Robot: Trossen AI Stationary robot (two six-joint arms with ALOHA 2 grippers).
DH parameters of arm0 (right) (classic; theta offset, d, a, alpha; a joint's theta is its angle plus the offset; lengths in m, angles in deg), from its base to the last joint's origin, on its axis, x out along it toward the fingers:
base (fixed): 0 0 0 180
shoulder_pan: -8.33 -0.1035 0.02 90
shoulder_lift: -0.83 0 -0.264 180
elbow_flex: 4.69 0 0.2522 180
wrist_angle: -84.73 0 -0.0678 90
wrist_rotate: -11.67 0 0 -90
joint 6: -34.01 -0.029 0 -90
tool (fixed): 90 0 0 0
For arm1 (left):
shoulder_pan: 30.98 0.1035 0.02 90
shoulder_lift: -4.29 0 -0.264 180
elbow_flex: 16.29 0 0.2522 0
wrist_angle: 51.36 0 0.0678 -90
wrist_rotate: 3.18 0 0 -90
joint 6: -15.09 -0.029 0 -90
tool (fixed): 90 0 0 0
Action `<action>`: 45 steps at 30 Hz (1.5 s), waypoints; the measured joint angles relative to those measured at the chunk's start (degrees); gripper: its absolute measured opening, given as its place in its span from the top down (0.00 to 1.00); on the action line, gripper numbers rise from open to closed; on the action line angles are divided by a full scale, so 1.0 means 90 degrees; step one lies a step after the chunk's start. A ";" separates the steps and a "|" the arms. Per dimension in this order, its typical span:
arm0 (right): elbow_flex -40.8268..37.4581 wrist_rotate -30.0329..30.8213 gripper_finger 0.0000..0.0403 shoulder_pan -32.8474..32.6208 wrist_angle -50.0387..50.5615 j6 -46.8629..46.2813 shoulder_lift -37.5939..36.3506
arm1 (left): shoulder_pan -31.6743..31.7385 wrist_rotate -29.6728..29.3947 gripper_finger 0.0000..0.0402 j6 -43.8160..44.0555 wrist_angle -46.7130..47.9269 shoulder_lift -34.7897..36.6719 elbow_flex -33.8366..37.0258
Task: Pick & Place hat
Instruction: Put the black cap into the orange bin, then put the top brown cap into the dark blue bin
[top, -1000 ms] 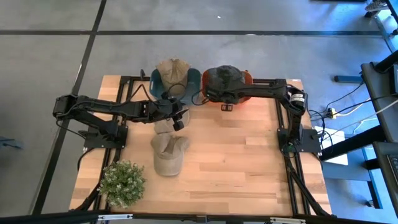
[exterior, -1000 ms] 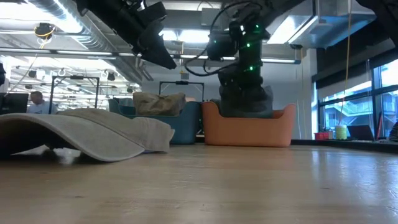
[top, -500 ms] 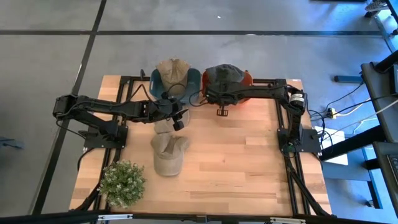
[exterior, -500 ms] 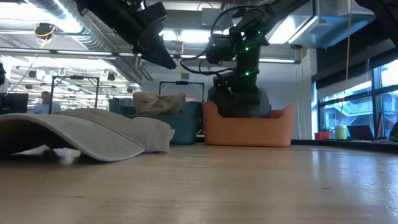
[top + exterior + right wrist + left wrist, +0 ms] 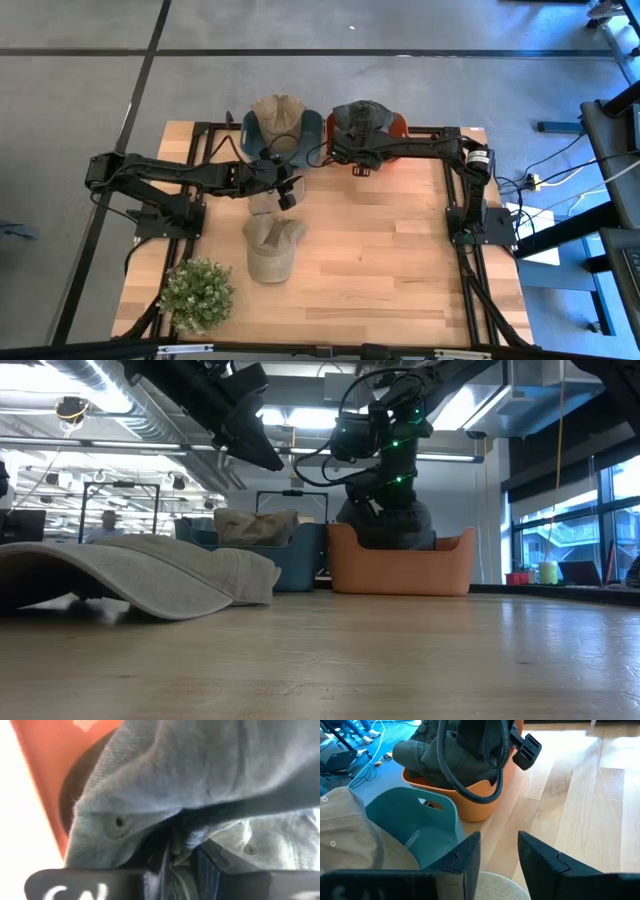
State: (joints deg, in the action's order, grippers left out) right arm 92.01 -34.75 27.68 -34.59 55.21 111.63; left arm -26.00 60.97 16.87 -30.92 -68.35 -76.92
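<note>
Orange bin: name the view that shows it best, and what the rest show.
Low view: the orange bin stands side-on, unobstructed, the dark grey hat heaped inside. High view: mostly hidden under the hat. Left wrist view: part of the rim behind a cable. Right wrist view: only an orange sliver.

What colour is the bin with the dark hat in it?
The bin holding the dark hat is orange, clearest in the left wrist view.

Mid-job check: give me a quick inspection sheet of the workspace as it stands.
Surface: wooden table, mostly bare.
Job's things: dark hat in orange bin; tan hat on teal bin; beige hat flat on table.
Clutter: potted plant at front-left corner.
Grippers: right gripper pinching dark hat's fabric; left gripper open above a hat near the bins.
Cables: black cable across orange bin.
Surroundings: person far behind.
</note>
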 joint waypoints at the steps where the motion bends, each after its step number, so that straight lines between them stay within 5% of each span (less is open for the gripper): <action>1: 0.0000 0.0010 0.82 0.0001 -0.0001 -0.0015 -0.0002 | 0.0002 0.0000 0.69 0.0002 0.0000 0.0000 0.0000; 12: 0.0149 0.0115 0.56 -0.0012 0.0221 -0.0049 -0.0002 | 0.0002 0.0000 0.69 0.0002 0.0000 0.0000 0.0000; 16: 0.0586 -0.0386 0.49 -0.0044 0.0643 0.0044 -0.0007 | 0.0002 0.0000 0.70 0.0002 0.0000 0.0000 0.0000; 31: 0.2846 -0.0709 0.46 0.0255 0.2613 -0.0581 -0.0520 | 0.0002 0.0000 0.69 0.0056 0.0376 0.0000 0.0002; 34: 0.3063 -0.1296 0.46 0.0221 0.3110 -0.1081 -0.0963 | 0.0001 -0.0031 0.69 0.0054 0.0440 0.0000 0.0002; 39: 0.2346 -0.2956 0.46 -0.0115 0.3141 -0.1967 -0.2074 | 0.0000 0.0015 0.69 0.0054 0.0627 0.0000 0.0002; 45: -0.0162 -0.2643 0.46 -0.1002 0.1568 -0.2902 -0.3655 | 0.0002 0.0356 0.69 0.0454 0.1510 0.0000 0.0002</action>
State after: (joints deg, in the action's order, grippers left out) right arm 90.55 -58.54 18.67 -20.48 29.10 78.74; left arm -25.99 64.18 20.96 -17.34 -68.35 -76.90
